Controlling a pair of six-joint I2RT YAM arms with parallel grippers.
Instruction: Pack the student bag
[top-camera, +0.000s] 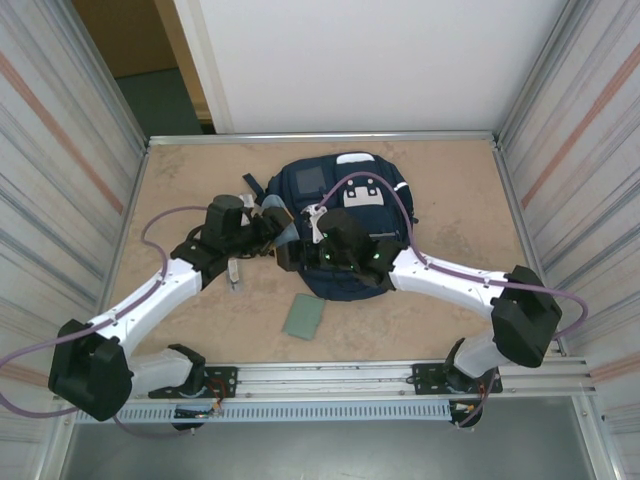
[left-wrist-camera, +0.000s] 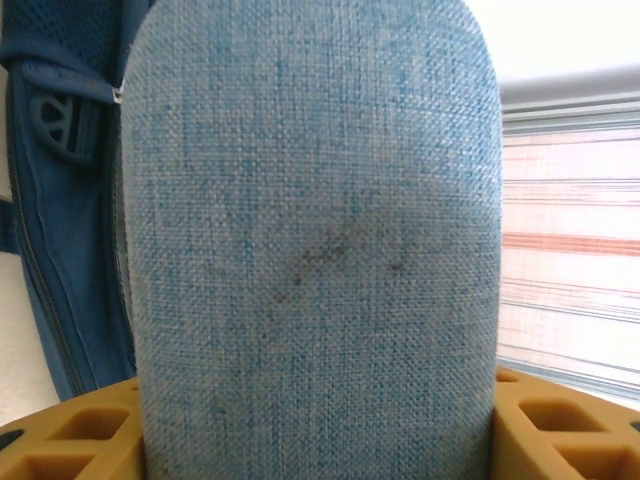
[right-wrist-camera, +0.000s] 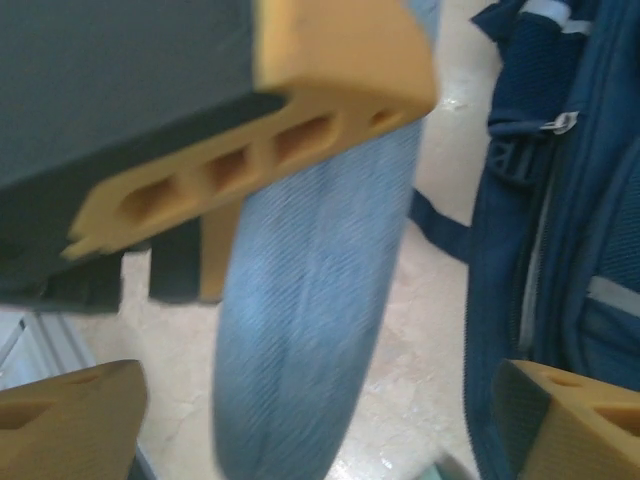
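Mid-handoff imo. L gripper (left-wrist-camera: 318, 440) is clamped on a light-blue fabric pouch (left-wrist-camera: 310, 250), held upright just left of the student bag (top-camera: 350, 215). R gripper (right-wrist-camera: 320, 425) has jaws open either side of the pouch, not touching. Next: R closes, L lets go, then pouch goes in. Bag lies flat towards the table's far side, front up, long axis near-to-far. Can't tell if the zip's open.

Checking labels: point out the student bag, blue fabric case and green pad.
student bag (top-camera: 312, 180), top view, grey front panel.
blue fabric case (left-wrist-camera: 310, 250), left wrist view, middle of its face.
green pad (top-camera: 303, 316), top view, centre.
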